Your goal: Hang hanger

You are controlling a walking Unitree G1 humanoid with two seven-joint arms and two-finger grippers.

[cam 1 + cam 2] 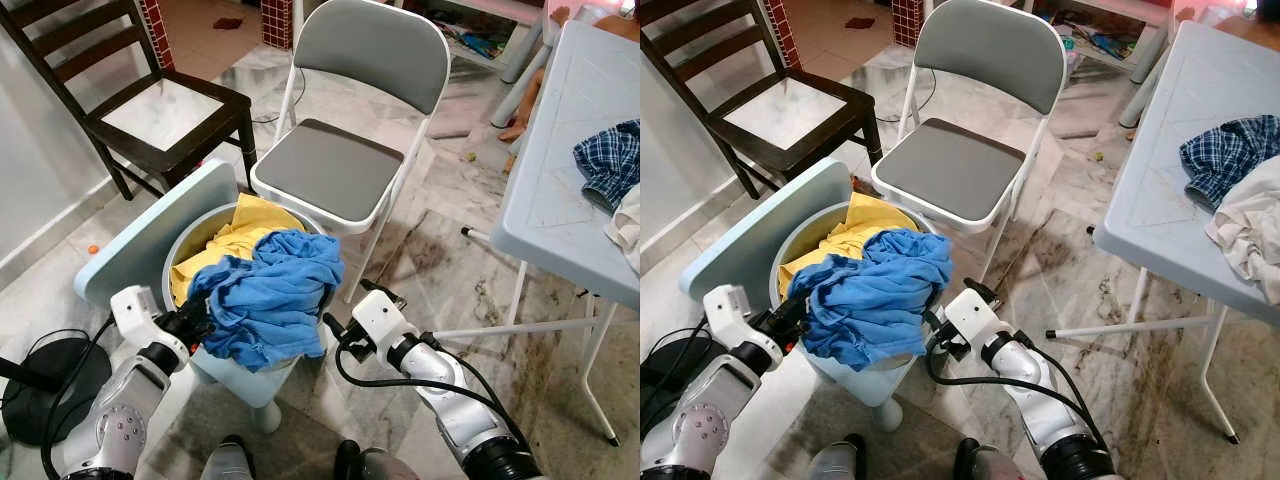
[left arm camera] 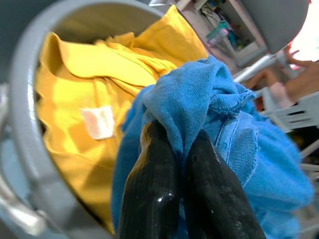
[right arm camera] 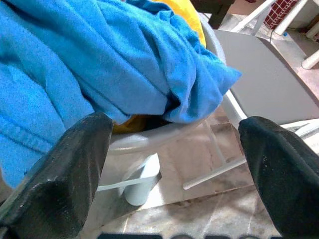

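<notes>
Left pincer (image 2: 182, 149): fingers pressed together on a fold of the blue cloth (image 1: 270, 295), at the left side of the heap over the basket rim.
Right pincer (image 3: 174, 149): fingers spread wide with nothing between them, just beside the basket's right side, facing the blue cloth.
Blue cloth: heaped on top of the basket (image 1: 185, 240), spilling over its front rim and hanging down the outside.
Yellow cloth (image 1: 225, 240): lies in the basket under and behind the blue cloth; a pale label shows on it in the left wrist view.
Basket: round, grey rim, standing on a pale blue plastic chair just in front of the folding chair.
Plastic chair's backrest: pale blue flat panel, tilted up at the basket's left side and touching it.
Hanger: cannot be made out in any view.
Folding chair (image 1: 345, 165): grey seat and back, white frame, behind the basket, facing the robot.
Wooden chair (image 1: 150, 110): dark frame, pale seat, to the left of the folding chair near the wall.
Tabletop (image 1: 570, 150): pale blue, at the right on white folding legs.
Checked cloth (image 1: 608, 160): blue plaid, crumpled on the tabletop's right edge.
White cloth (image 1: 1250, 230): crumpled on the tabletop, just beside the checked cloth.
Floor: marble tiles, stained dark between the folding chair and the tabletop.
</notes>
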